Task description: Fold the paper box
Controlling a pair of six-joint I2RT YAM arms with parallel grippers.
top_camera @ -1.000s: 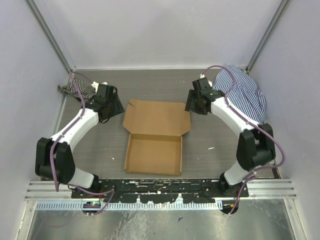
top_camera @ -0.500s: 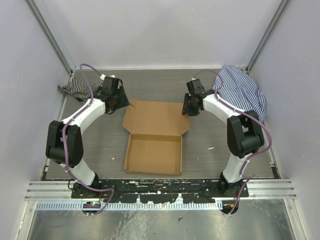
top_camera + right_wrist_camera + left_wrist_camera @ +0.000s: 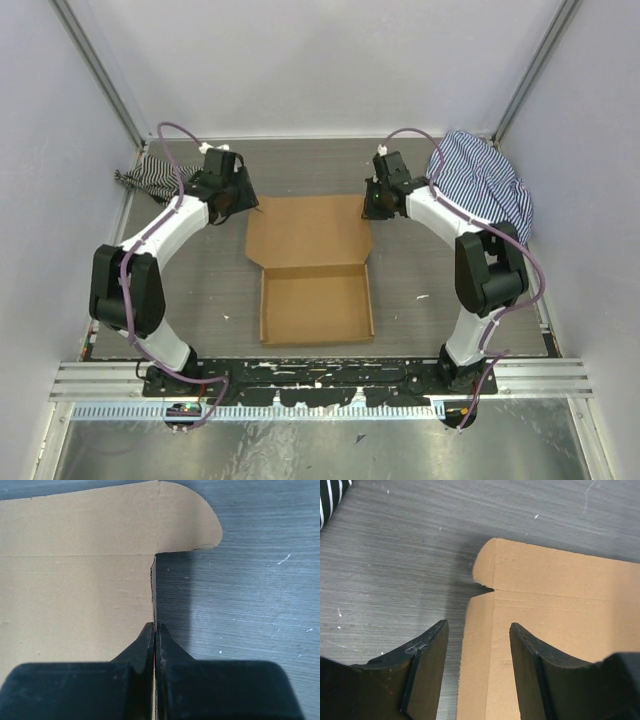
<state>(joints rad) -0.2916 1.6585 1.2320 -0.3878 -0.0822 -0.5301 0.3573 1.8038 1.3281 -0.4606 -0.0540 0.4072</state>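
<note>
Paper box [image 3: 315, 300]: brown corrugated cardboard in the middle of the gray counter [image 3: 430, 260]. Its shallow tray is nearest the arm bases, and its lid flap lies open toward the far side.
Left end effector [image 3: 478, 627]: fingers apart, straddling the lid's left edge below the rounded corner tab.
Right end effector [image 3: 155, 627]: fingers pressed together, tips at the lid's right edge; contact unclear.
Small striped cloth [image 3: 150, 178]: far left corner.
Large striped cloth [image 3: 485, 185]: far right corner.
</note>
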